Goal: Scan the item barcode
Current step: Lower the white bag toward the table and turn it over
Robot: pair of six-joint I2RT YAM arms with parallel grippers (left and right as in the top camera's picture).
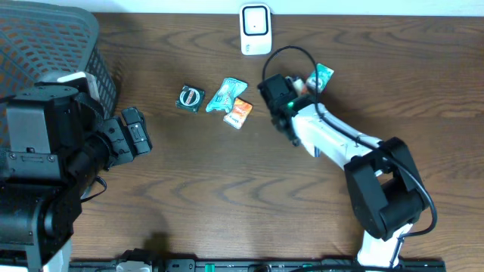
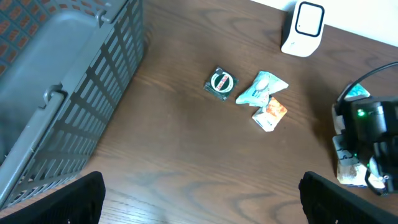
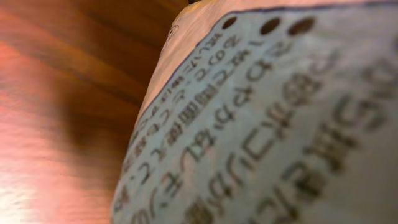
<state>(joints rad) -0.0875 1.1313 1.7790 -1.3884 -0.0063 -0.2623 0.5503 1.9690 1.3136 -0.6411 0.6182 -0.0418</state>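
1. Brown wooden tabletop (image 1: 189, 189) carries a white barcode scanner (image 1: 255, 29) standing at its far edge.
2. The right hand (image 1: 302, 86) is clamped nearly closed on a white packet (image 1: 324, 75), which sits near the scanner, to its right and a little nearer the robot, not touching it.
3. In the right wrist view the packet's printed face (image 3: 261, 124) fills most of the frame, blurred, with bare wood at the left.
4. The left hand (image 1: 134, 136) has its fingers spread wide and holds nothing; it sits at the left side beside a grey mesh basket (image 1: 83, 30).
5. Three loose items lie in a cluster between the two hands: a dark square pack with a white ring (image 1: 190, 98), a teal sachet (image 1: 227, 94) and an orange sachet (image 1: 239, 112) touching it.
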